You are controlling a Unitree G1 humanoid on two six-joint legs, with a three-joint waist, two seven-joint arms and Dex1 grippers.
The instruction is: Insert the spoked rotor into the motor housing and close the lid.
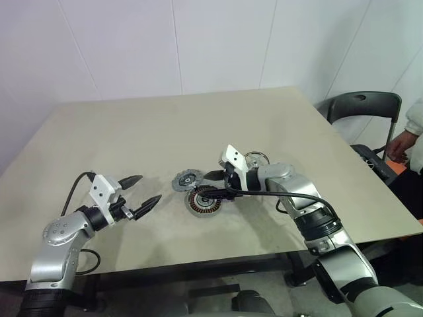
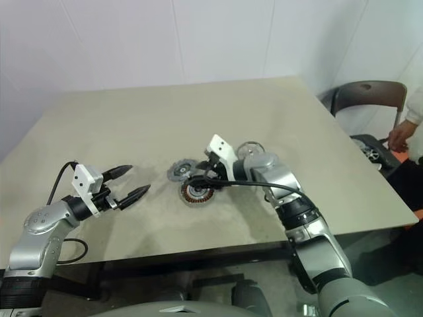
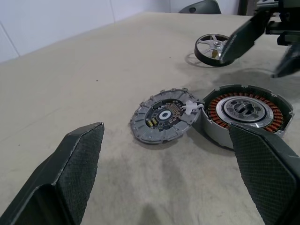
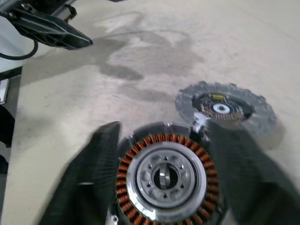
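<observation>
Seen from the right wrist: motor housing (image 4: 165,180) straight below, copper windings ringing a silver centre, cut off at the frame's edge, with the right gripper (image 1: 215,184) blurred, fingers spread either side of it and touching nothing. Seen from the left wrist: lid (image 3: 164,116) lying flat, edge touching the housing, and the spoked rotor (image 3: 213,48) beyond, partly hidden behind a right finger. From the head: rotor small and hard to make out behind the right wrist. Right arm bent inward across the table (image 1: 132,132), gripper angled down over the housing. Left gripper (image 1: 140,191) well apart, level, fingers wide and empty.
</observation>
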